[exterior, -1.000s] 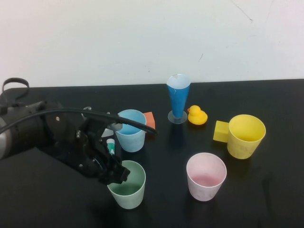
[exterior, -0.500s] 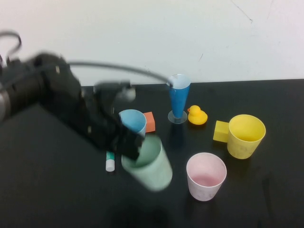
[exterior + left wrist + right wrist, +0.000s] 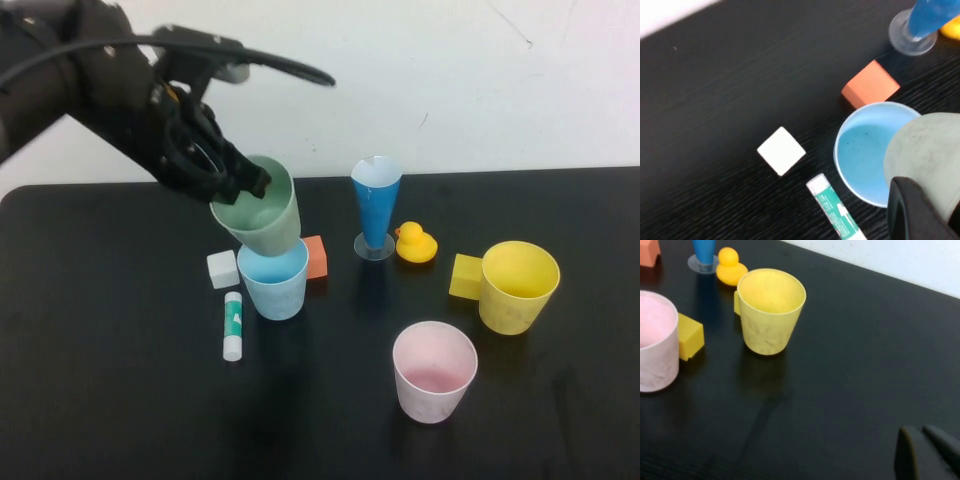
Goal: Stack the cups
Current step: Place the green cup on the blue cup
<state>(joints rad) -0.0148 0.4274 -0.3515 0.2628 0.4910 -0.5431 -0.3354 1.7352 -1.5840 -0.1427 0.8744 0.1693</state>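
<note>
**Green cup held above the blue cup; no cup nested yet**

Nearest you on the table (image 3: 100,400), the pink cup (image 3: 434,370) stands upright, well apart from the others. The right gripper (image 3: 927,452) does not appear in the high view; in its own wrist view it hangs high over bare tabletop on the right side, its fingers pressed together on nothing, with the yellow cup (image 3: 516,285) and a yellow block (image 3: 464,276) touching that cup ahead of it. Toward the middle left, a glue stick (image 3: 232,326) and a white cube (image 3: 222,269) lie just beside the blue cup (image 3: 274,279), which stands upright with an orange block (image 3: 315,256) behind it. Directly above the blue cup, your left gripper (image 3: 235,185) pinches the rim of the green cup (image 3: 259,206), tilted and lifted clear of the table, its base close over the blue cup's mouth. Farther back stand a tall blue cone glass (image 3: 376,205) and a rubber duck (image 3: 414,243). Judged from this layout, you are on the first stacking: the green cup remains to be lowered in, and pink and yellow remain untouched.
</note>
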